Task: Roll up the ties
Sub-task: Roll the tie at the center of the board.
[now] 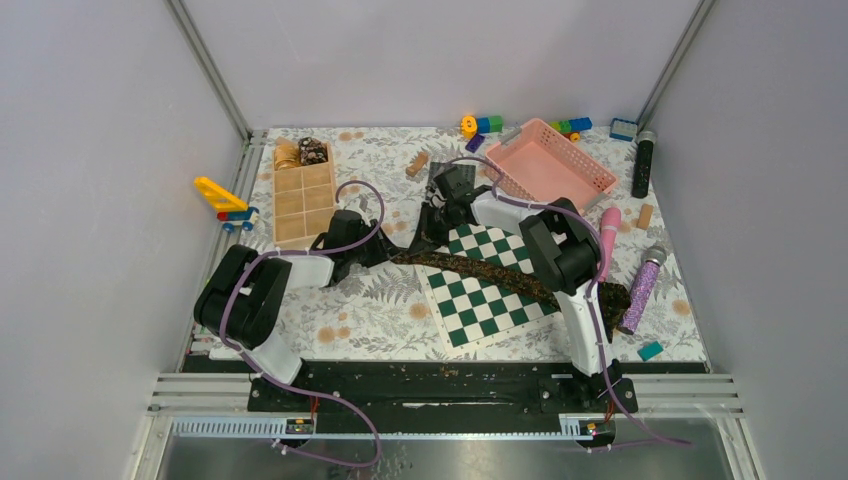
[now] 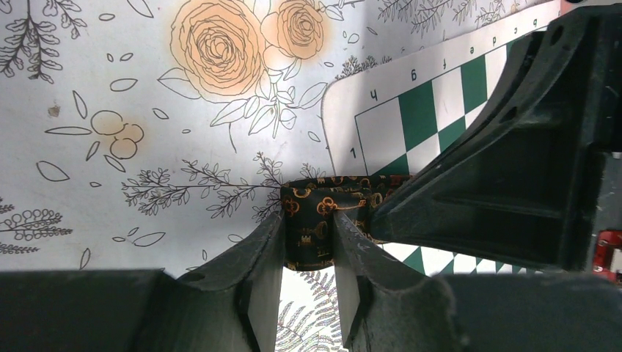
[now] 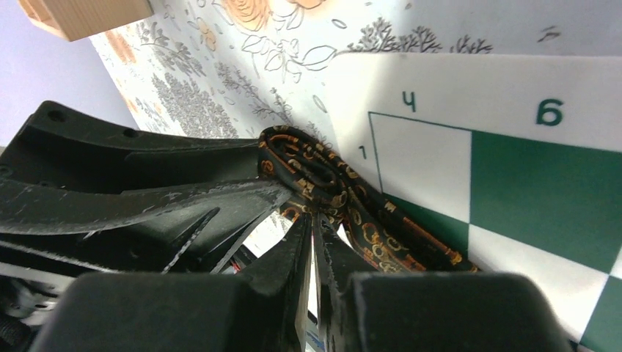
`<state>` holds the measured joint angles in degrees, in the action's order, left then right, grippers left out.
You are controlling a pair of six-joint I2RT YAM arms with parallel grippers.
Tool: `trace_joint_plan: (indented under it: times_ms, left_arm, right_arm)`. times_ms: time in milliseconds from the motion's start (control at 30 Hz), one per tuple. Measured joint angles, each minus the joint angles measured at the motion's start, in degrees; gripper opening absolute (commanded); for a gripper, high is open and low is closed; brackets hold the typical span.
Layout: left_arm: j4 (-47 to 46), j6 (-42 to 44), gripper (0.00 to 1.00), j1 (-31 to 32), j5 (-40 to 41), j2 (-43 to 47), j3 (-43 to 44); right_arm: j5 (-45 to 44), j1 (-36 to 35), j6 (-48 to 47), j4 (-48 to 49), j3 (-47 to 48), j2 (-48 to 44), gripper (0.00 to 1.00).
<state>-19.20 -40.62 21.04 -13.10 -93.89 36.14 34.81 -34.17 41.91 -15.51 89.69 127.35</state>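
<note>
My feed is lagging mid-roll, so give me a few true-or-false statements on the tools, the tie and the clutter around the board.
1. The left tool and the right tool both pinch the dark patterned tie near the chessboard's corner. True.
2. The tie's loose length lies across the chessboard. True.
3. The pink basket holds a rolled tie. False: it looks empty; two coiled ties sit in the wooden tray's far compartments.
4. The purple glittery microphone lies on the chessboard. False: it lies on the floral mat, right of the board.
</note>
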Motion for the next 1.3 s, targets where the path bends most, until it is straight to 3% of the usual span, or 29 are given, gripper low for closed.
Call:
trace_joint_plan:
  times_ms: [400, 733, 1300]
  left_arm:
    - [-0.1, 0.0, 0.42, 0.0, -0.6, 0.0, 0.0]
    - [-3.8, -0.5, 0.59, 0.0, -2.6, 0.0, -1.2]
    - [-9.3, -1.7, 0.52, 0.0, -5.2, -2.2, -2.1]
  right_arm:
    - [-1.4, 0.0, 0.0, -0.5, -0.1, 0.5, 0.11]
    - [-2.4, 0.0, -0.1, -1.0, -0.1, 0.8, 0.11]
    - [-2.8, 0.0, -0.1, -2.0, 0.1, 0.9, 0.11]
